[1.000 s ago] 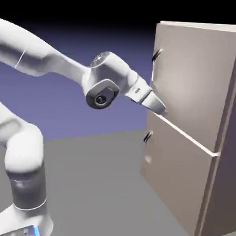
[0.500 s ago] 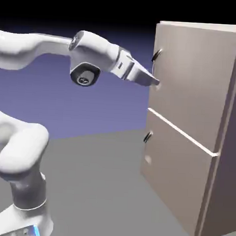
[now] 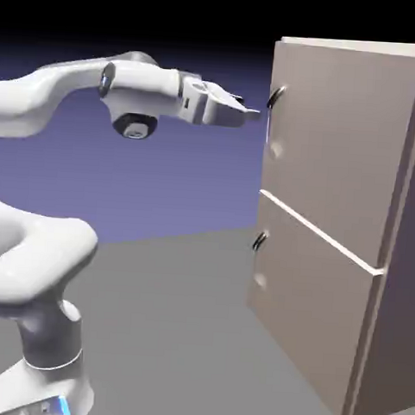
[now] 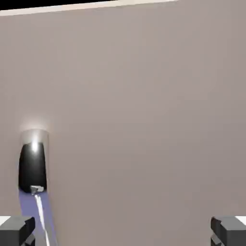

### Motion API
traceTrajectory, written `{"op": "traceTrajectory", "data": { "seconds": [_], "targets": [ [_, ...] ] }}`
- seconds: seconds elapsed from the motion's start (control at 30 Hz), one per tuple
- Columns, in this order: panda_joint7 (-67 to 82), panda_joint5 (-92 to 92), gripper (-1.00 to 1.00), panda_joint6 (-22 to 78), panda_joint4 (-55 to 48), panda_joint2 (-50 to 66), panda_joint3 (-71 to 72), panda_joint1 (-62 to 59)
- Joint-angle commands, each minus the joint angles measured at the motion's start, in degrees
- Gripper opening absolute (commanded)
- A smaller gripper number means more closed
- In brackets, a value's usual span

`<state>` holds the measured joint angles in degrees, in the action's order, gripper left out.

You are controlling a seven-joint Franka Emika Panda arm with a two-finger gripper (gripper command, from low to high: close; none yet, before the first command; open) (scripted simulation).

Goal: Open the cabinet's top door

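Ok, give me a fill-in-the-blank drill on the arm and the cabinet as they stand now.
1. The hand has its fingers ____.
2. The hand points at the ____ door of the cabinet.
3. In the hand view, the dark handle sits to the ____ of the middle.
4. Both cabinet doors are ____.

Missing words: open; top; left; closed

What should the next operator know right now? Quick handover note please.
Claw: open, empty, pointing level at the cabinet, a short gap away from the front.
Top door: shut, flush with the front. Its dark handle sits near the door's side edge on the arm's side; in the hand view it shows at lower left, off the claw's centre line.
Lower door: shut, untouched.
Done: approach to handle height only.
Left: line up on the handle, close on it, pull the top door open.
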<state>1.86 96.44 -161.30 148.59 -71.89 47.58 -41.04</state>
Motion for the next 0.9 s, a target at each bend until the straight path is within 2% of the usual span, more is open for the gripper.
{"op": "traceTrajectory", "data": {
  "seconds": [0.0, 0.4, 0.6, 0.63, 0.87],
  "targets": [
    [1.15, 2.50, 0.00, 0.33, -0.32, -1.02, 1.23, -1.08],
    [14.51, 31.58, 0.00, 4.16, -4.06, -12.85, 15.58, -13.67],
    [16.35, 36.43, 0.00, 6.89, -10.94, -11.77, 18.04, -23.42],
    [16.35, 36.43, -1.00, 6.89, -10.94, -11.77, 18.04, -23.42],
    [23.34, 37.11, -1.00, 17.90, 1.52, -14.03, 10.37, -12.88]
  ]
}}
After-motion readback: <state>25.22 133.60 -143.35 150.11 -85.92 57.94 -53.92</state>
